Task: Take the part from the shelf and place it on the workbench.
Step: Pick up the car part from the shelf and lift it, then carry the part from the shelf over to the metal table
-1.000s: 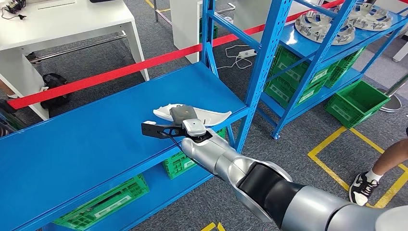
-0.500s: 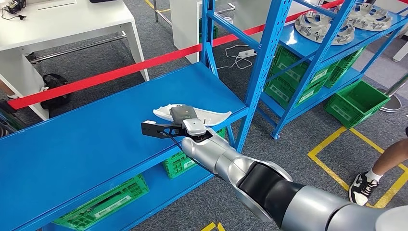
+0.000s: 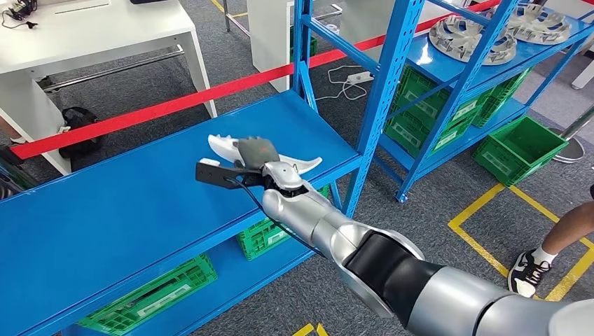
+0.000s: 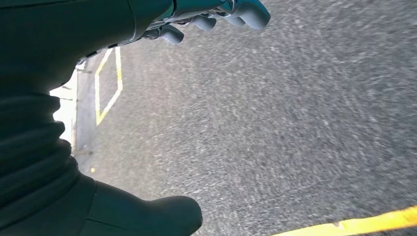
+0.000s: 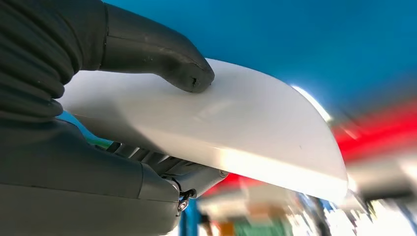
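**White part in grasp over the blue shelf: slip and snag risks**

Right robot hand clamped on the white part, thumb pressed on its broad smooth face, darker fingers tucked beneath. Part apparently lifted just off the blue shelf, tilted, one pointed end jutting past the robot hand toward the blue upright post, the other end reaching out ahead of it. Left robot hand hanging low over grey floor, fingers extended, nothing visibly held.

Likely trouble, as judgement:
- Slippage: glossy curved shell, held near the middle only; a quick swing could rotate it in the grasp or drop it.
- Snagging: long ends, with the post close beside the arm; a wide turn could clip it.
- Black wrist fitting low over the shelf; a dip could scrape it.

Surface and room: flat, bare blue shelf below the robot hand. Green crates on the tier beneath. Red tape barrier beyond the robot hand, white tabletop further off, likely the destination. Second rack with wheel covers off to the robot hand's right. A person's leg and shoe near yellow floor lines.
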